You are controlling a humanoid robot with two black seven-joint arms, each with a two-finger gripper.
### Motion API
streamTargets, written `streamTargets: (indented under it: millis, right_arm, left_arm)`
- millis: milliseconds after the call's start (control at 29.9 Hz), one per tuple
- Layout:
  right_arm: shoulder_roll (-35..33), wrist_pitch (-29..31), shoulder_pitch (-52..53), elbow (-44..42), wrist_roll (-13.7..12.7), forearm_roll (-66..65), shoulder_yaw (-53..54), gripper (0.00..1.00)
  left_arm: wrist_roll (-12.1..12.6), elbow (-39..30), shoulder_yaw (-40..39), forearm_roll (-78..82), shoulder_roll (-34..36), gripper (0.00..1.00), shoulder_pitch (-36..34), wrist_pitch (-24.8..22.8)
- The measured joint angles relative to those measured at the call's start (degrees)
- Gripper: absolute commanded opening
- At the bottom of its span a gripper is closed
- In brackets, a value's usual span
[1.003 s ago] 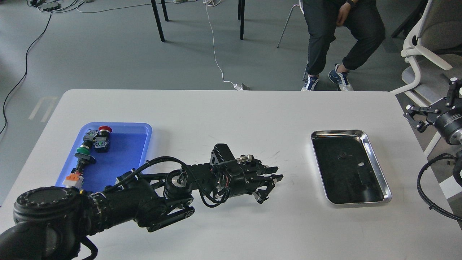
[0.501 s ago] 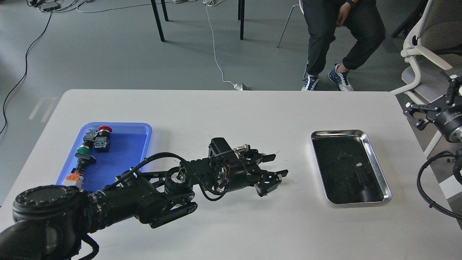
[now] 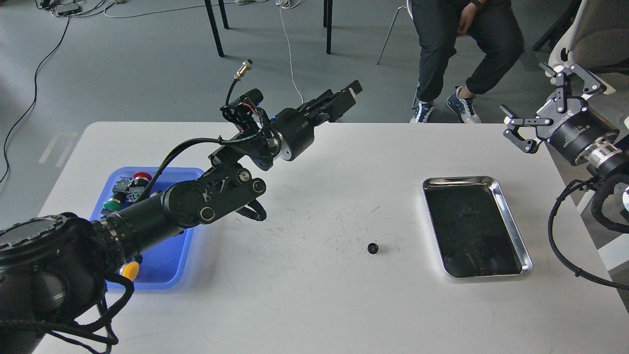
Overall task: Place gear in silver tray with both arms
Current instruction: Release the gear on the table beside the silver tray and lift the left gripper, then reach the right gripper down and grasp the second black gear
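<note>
Gear [image 3: 372, 248] now bare on table [image 3: 314, 305] near tray [image 3: 511, 216]; left gripper [image 3: 344, 97] risen, fingers together; right gripper [image 3: 545, 105] spread apart.

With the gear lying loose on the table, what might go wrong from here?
1. The gear is tiny and dark; the right claw, open and raised well beyond the table edge, may misjudge it and pinch air.
2. A nudge could roll it across the bare white table.
3. It lies close beside the silver tray, whose raised rim may crowd the approach.

White lettering sits on right gripper [image 3: 545, 105] wrist housing, too small to read for sure. No other readable text, labels or numbers anywhere.
</note>
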Motion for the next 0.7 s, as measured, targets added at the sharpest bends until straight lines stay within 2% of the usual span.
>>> streamTargets:
  millis: [134, 334, 434, 535, 702]
  right_arm:
    - [-0.21, -1.11, 5.92, 4.52, -1.75, -8.7, -5.17, 0.96]
    - [-1.83, -2.29, 28.15, 12.21, -5.55, -20.2, -33.5, 0.96]
    - [-2.22, -2.43, 39.6, 17.72, -8.4, -26.9, -45.84, 0.97]
    - [-2.15, -2.31, 48.68, 22.66, -11.16, -34.95, -57.46, 0.97]
    - [1.58, -1.75, 55.67, 26.38, -13.11, -44.61, -69.93, 0.96]
  left_arm:
    - [0.02, 4.23, -0.07, -19.9, 4.81, 0.96, -1.24, -4.13]
    - [0.59, 12.06, -1.03, -40.1, 10.53, 0.98, -1.84, -22.01]
    - [2.44, 13.78, -4.27, -43.61, 12.17, 0.98, -1.82, -27.82]
    - [4.16, 14.16, -7.33, -44.26, 13.15, 0.98, -1.31, -29.98]
    - [4.26, 14.25, -8.28, -43.93, 13.67, 0.98, -1.09, -30.04]
